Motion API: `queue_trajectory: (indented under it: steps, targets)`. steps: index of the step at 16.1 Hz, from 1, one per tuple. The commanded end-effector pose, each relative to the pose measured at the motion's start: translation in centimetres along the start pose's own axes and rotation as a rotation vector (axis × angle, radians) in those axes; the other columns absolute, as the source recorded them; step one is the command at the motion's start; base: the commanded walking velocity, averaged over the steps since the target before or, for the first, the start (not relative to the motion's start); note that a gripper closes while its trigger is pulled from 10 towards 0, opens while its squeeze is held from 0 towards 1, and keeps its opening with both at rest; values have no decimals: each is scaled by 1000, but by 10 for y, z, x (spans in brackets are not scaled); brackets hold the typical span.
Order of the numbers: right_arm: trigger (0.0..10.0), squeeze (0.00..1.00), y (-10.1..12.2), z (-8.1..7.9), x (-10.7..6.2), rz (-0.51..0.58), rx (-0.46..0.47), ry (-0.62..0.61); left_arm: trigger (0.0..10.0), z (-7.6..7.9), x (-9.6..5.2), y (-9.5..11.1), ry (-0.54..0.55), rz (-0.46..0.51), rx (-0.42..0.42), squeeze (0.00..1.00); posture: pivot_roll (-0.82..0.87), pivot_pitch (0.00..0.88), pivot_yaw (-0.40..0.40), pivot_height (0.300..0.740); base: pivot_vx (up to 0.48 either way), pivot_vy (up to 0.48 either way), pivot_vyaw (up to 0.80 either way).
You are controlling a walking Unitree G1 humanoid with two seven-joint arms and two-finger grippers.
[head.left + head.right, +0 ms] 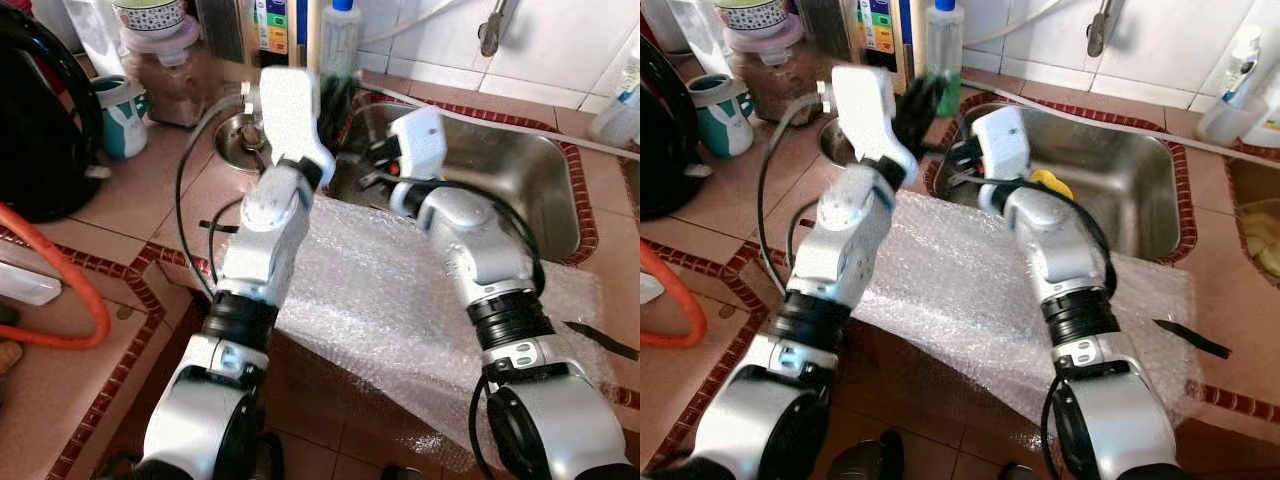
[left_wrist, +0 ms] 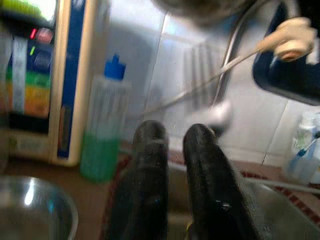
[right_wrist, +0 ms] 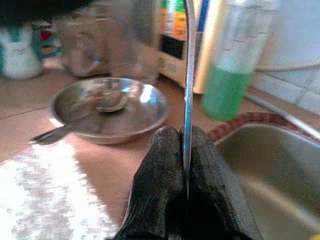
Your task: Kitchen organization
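My right pincer (image 3: pixel 186 150) is clamped on a thin steel blade (image 3: pixel 189 75), stiff and slippery, best gripped low; my left pincer (image 2: pixel 175 150) hovers slightly parted, empty.

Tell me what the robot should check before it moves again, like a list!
1. Right end effector grips the thin shiny utensil: ok, fingers pinched shut on it.
2. What kind of utensil it is: cannot tell, it shows edge-on.
3. Left end effector is free: ok, fingers slightly apart, nothing between them.
4. Steel bowl has room: not ok yet, a spoon already lies in it.
5. Green soap bottle stands safely: ok, upright, though close to the held utensil.
6. Sink is ready: cannot tell, something yellow lies inside, partly hidden by the arm.
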State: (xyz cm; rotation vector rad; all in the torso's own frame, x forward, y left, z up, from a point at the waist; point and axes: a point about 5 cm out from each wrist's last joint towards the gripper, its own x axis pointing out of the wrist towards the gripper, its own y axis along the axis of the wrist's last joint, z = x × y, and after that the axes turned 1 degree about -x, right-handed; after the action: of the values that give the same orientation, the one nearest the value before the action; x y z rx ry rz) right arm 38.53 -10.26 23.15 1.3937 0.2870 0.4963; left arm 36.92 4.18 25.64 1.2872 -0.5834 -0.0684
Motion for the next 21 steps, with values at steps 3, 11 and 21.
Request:
queue_trajectory:
  steps: [3,11,21]
  targets:
    - [0,0,-4,7,-2,-11,-24,-60,10000,-1,-3,-2,20,-20,-94,1000,19,148,21,740,0,0,0]
    - [0,0,-45,59,-18,-205,-246,-241,10000,-11,-40,-23,33,-119,-48,1000,71,111,2,740,0,0,0]
    - [0,0,-98,73,-50,-534,-409,-263,10000,-8,-77,-44,35,-258,16,1000,120,93,-6,740,0,0,0]
